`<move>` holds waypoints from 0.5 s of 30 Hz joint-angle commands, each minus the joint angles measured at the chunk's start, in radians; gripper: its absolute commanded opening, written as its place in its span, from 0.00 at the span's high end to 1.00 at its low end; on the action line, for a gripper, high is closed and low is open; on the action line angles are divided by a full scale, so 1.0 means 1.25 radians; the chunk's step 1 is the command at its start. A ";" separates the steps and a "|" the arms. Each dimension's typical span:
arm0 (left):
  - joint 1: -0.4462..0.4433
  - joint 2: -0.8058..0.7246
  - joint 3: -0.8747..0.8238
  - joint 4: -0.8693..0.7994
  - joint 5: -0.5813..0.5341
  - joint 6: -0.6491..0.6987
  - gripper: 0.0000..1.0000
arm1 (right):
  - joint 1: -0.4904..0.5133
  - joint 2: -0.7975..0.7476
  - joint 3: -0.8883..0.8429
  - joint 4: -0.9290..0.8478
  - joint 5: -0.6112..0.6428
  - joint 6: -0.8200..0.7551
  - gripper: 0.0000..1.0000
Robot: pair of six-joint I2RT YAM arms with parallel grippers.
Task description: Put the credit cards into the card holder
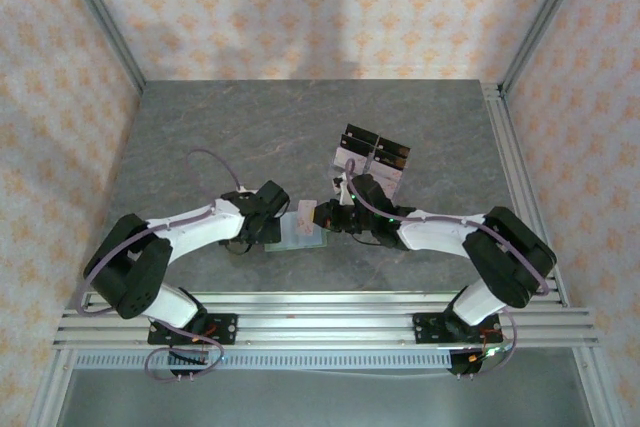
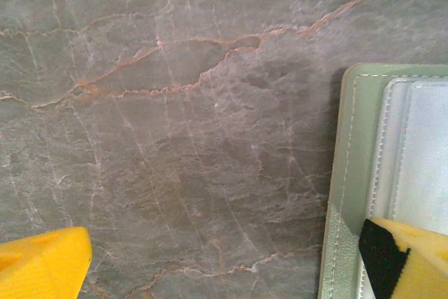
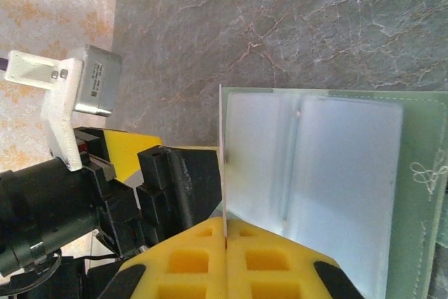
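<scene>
The card holder [image 1: 300, 235] lies open on the table between the arms, sage green with clear pockets [image 3: 329, 180]. My right gripper [image 3: 225, 232] is shut on a thin pale credit card [image 3: 222, 152], seen edge-on and standing upright over the holder's right part. From above, that card [image 1: 305, 211] sits just ahead of the right gripper [image 1: 322, 215]. My left gripper [image 2: 224, 271] is open wide. One yellow fingertip [image 2: 413, 257] sits over the holder's edge [image 2: 346, 187], the other [image 2: 42, 267] over bare table. In the top view the left gripper [image 1: 276, 215] is at the holder's left edge.
A clear acrylic rack [image 1: 372, 155] with black pieces stands behind the right arm, with a pale card [image 1: 345, 162] at its left end. The marble table [image 1: 230, 137] stretches to patterned walls. Aluminium rails [image 1: 320, 322] run along the near edge.
</scene>
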 commanded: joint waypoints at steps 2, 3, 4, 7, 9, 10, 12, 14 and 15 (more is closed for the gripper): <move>-0.006 0.018 -0.024 0.011 -0.037 -0.024 0.00 | 0.005 0.018 -0.012 0.034 -0.005 -0.004 1.00; -0.006 0.019 -0.028 0.012 -0.038 -0.026 0.00 | 0.005 0.021 -0.012 0.033 -0.005 -0.004 1.00; -0.007 0.020 -0.032 0.013 -0.038 -0.028 0.00 | 0.005 0.023 -0.012 0.034 -0.007 -0.005 1.00; -0.007 0.019 -0.043 0.019 -0.036 -0.034 0.00 | 0.005 0.033 -0.012 0.040 -0.013 -0.005 1.00; -0.006 0.017 -0.047 0.021 -0.036 -0.035 0.00 | 0.004 0.041 -0.012 0.046 -0.016 -0.005 1.00; -0.006 0.015 -0.048 0.022 -0.037 -0.035 0.00 | 0.005 0.045 -0.013 0.049 -0.018 -0.004 1.00; -0.007 0.014 -0.050 0.021 -0.039 -0.035 0.00 | 0.005 0.054 -0.013 0.059 -0.025 -0.005 1.00; -0.006 0.013 -0.050 0.021 -0.040 -0.034 0.00 | 0.005 0.063 -0.015 0.074 -0.029 -0.005 1.00; -0.006 0.013 -0.052 0.021 -0.040 -0.034 0.00 | 0.005 0.066 -0.018 0.084 -0.034 -0.008 1.00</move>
